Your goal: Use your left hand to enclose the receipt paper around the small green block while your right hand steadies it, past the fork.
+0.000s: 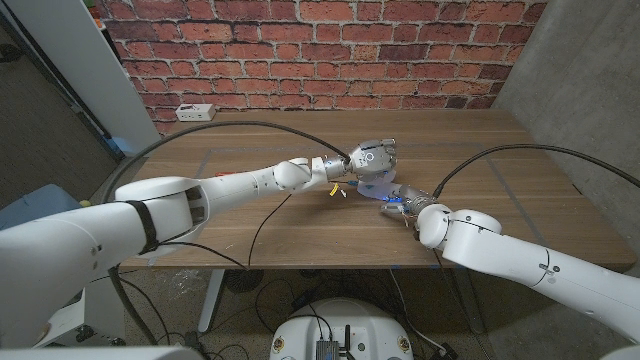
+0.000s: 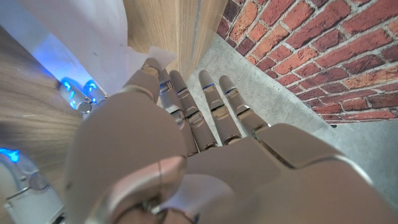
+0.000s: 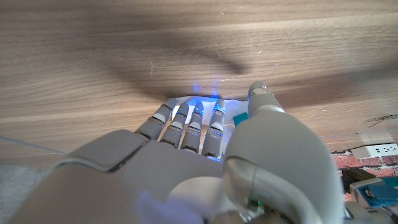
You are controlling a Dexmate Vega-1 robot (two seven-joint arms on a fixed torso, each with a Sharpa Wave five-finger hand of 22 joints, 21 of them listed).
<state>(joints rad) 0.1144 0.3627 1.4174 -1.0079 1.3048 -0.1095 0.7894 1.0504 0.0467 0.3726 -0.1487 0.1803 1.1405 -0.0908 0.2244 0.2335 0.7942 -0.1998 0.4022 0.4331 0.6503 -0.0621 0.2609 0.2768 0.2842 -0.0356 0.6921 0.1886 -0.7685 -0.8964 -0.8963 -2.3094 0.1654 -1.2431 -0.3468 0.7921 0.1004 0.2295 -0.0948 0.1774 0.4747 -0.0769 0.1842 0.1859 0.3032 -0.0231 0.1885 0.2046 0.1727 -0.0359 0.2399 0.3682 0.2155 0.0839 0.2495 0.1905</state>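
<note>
Two hands are meeting at the white receipt paper [image 1: 375,186] mid-worktop; left hand [image 1: 374,156] just behind it, right hand [image 1: 398,200] beside. Left wrist: fingers [image 2: 208,109] extending, holding the paper's edge. Right wrist: fingers [image 3: 194,127] touching paper; small green block unclear. Keep the fold slow.

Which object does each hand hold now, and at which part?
The right hand presses on the near edge of the receipt paper. The left hand is above the paper; it holds the paper's edge.
</note>
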